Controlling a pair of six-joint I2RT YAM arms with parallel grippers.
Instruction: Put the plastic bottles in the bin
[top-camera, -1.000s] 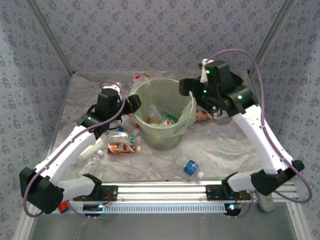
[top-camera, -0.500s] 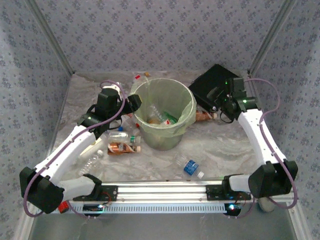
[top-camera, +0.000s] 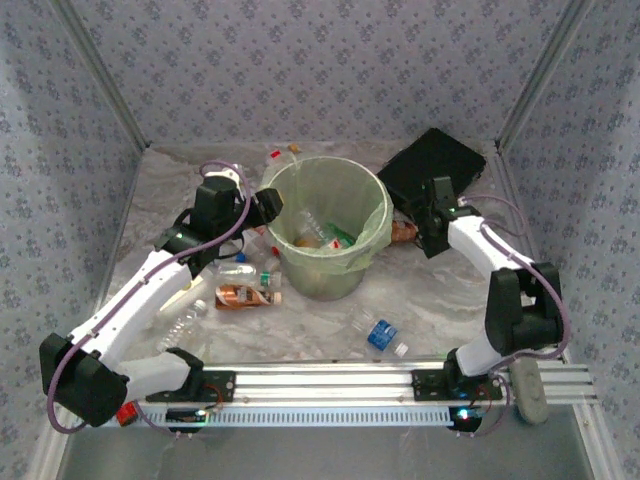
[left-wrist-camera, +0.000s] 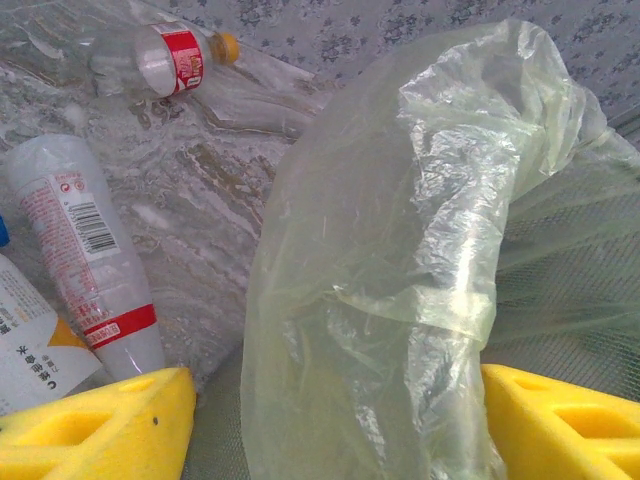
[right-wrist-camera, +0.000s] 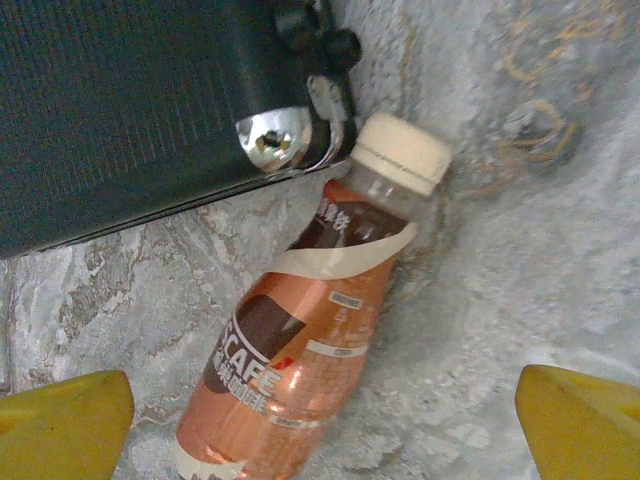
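The coffee bottle (right-wrist-camera: 300, 360) lies on the worktop (right-wrist-camera: 520, 250) beside the bin (top-camera: 325, 275), cap at the black box's (right-wrist-camera: 120, 100) corner, so the wide-spread right claw (right-wrist-camera: 325, 415) may snag the box or roll the bottle aside; the left claw (left-wrist-camera: 335, 420) straddles the liner (left-wrist-camera: 400, 250), grip unclear.
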